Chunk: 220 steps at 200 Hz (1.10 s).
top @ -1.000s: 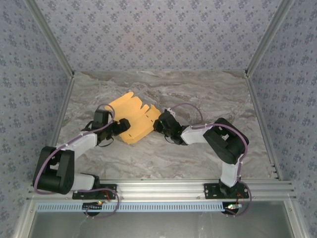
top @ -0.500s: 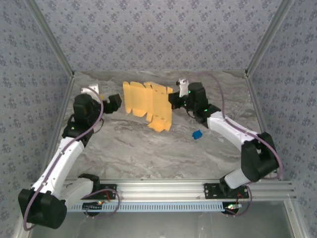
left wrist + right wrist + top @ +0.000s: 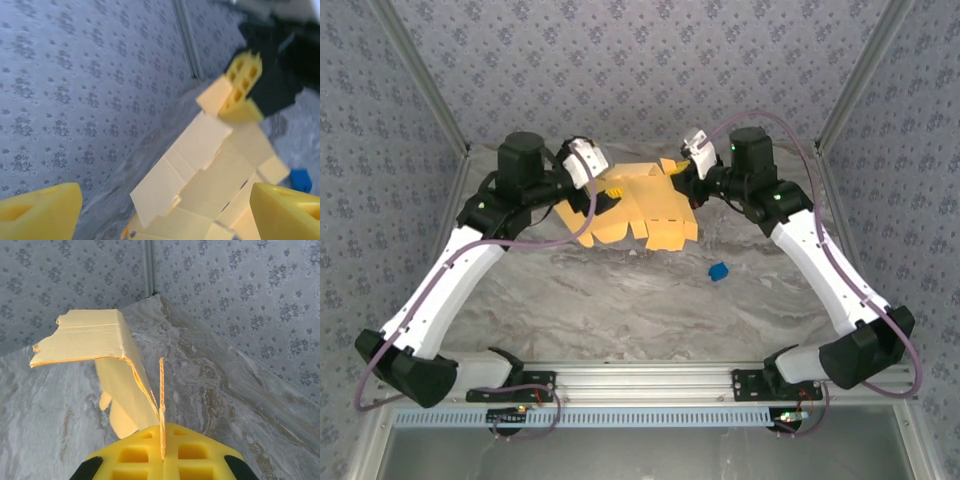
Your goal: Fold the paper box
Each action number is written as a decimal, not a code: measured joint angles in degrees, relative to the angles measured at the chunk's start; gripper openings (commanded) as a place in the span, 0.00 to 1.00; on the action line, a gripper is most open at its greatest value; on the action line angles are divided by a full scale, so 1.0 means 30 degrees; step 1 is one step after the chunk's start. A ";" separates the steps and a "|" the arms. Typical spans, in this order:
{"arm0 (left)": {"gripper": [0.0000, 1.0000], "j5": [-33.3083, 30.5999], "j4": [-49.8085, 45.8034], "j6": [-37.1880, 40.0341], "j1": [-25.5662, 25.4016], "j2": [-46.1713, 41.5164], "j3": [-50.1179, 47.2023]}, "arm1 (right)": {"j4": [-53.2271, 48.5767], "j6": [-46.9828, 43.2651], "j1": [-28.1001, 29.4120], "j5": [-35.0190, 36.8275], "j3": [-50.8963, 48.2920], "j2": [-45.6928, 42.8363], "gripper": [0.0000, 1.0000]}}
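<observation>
Right gripper [image 3: 678, 170] pinches the right-hand tab of the paper box [image 3: 638, 208], the die-cut sheet hanging above the far edge of the worktop [image 3: 620, 310]. Left gripper [image 3: 604, 196] gapes wide beside it, holding nothing. Looks light, floppy card (creases easily), best taken at a panel edge beside a fold line.

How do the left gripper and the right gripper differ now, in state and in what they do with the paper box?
The left gripper is wide open; the right gripper is shut. The right gripper pinches a thin edge of the paper box; the left gripper faces the box without clamping it. Both are yellow-tipped.
</observation>
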 measured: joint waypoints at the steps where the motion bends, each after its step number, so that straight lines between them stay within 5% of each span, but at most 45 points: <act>1: 0.93 0.0007 -0.0146 0.0153 0.0000 0.0051 0.0022 | -0.0044 -0.0036 -0.0007 -0.0015 0.0007 -0.0015 0.00; 44: 0.93 0.0787 -0.3147 0.3832 0.0000 0.1676 0.1311 | -0.2055 -0.1260 -0.0131 -0.0736 0.0095 -0.0481 0.00; 115: 0.76 0.2164 -0.4320 0.5282 0.0000 0.4058 0.2448 | -0.2922 -0.1603 -0.0131 -0.1829 0.0495 -0.0481 0.00; 220: 0.24 0.5085 -0.4903 0.4452 0.0350 0.4291 0.3075 | -0.4269 -0.3621 -0.0182 -0.2229 0.0758 -0.0474 0.00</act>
